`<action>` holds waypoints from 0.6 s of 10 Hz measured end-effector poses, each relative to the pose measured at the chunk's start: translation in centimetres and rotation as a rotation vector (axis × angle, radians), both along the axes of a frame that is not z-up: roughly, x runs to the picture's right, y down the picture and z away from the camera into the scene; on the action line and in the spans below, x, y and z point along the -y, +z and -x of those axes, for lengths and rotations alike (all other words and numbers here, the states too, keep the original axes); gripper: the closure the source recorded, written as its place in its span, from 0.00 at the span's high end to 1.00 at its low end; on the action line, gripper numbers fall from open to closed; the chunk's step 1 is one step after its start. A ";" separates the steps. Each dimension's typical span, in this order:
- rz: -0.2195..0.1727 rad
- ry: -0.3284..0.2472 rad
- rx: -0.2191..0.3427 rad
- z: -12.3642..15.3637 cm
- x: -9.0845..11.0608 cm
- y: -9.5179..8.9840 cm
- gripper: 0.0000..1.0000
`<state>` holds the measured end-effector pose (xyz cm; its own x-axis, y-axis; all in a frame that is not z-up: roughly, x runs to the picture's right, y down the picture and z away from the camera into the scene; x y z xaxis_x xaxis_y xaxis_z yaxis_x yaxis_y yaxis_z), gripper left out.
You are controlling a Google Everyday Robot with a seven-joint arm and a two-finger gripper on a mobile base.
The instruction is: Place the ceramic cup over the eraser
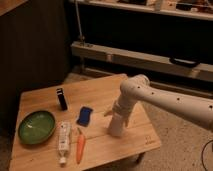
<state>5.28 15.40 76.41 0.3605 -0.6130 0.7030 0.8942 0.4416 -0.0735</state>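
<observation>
A: Gripper, where?
B: Gripper (117, 116) points down over the front-right part of the wooden table (100, 89), right at the ceramic cup (115, 130). The white arm (165, 100) comes in from the right edge

A: Spread, pressed together, pinching the cup?
B: Spread. How far, and whether it's closing, cannot tell. It's white on white, and gripper and cup read as one pale shape. Whether it's touching the cup or just above it, cannot tell

A: Cup position?
B: On the table under the gripper, just right of the blue pad (85, 115). Mouth up or mouth down, can't say

A: Eraser?
B: Eraser (61, 98) is black and stands upright towards the back-left of the table. It is uncovered and well apart from the cup. The blue pad lies roughly between the two

A: Anything else on the table?
B: Green bowl (36, 127) at front-left. White tube bottle (63, 138) lying just right of the bowl. Carrot (80, 147) lying beside the bottle near the front edge, between bottle and cup
</observation>
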 end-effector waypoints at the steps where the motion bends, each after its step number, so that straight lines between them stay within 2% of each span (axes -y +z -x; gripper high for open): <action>1: 0.002 -0.003 0.008 0.3 0.2 0.2 0.39; 3: 0.017 -0.017 0.020 0.5 0.2 0.3 0.19; 4: 0.027 -0.021 0.026 0.4 0.1 0.4 0.13; 6: 0.036 -0.028 0.033 0.6 0.0 0.6 0.12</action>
<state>4.72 15.35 77.03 0.3199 -0.5970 0.7357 0.9084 0.4139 -0.0591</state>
